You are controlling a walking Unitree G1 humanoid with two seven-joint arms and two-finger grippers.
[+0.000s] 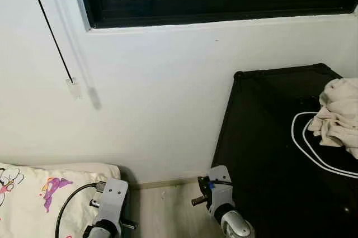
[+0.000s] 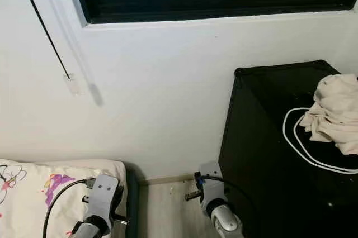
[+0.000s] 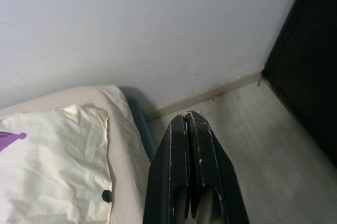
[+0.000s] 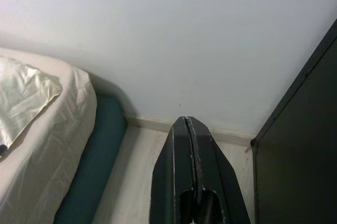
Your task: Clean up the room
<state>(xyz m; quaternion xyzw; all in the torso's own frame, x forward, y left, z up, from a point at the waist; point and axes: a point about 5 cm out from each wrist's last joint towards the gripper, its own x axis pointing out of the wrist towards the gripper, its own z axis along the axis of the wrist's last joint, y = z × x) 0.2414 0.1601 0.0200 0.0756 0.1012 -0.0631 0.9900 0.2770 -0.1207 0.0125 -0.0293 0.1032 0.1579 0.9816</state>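
Note:
A crumpled beige cloth (image 1: 340, 112) lies on top of a black cabinet (image 1: 257, 143) at the right, next to a looped white cable (image 1: 305, 140). At the lower left is a bed with a cream pillow (image 1: 25, 201) printed with pink and purple figures. Both arms hang low in front of me, over the strip of floor between bed and cabinet. My left gripper (image 3: 187, 118) is shut with nothing in it, beside the bed's corner. My right gripper (image 4: 187, 121) is also shut and empty, pointing at the foot of the wall near the cabinet's edge.
A white wall (image 1: 168, 93) stands close ahead with a dark-framed window (image 1: 224, 3) above. A thin black cord (image 1: 50, 31) hangs down the wall at the left. A narrow strip of light wood floor (image 1: 168, 210) runs between the teal bed base (image 4: 97, 166) and the cabinet.

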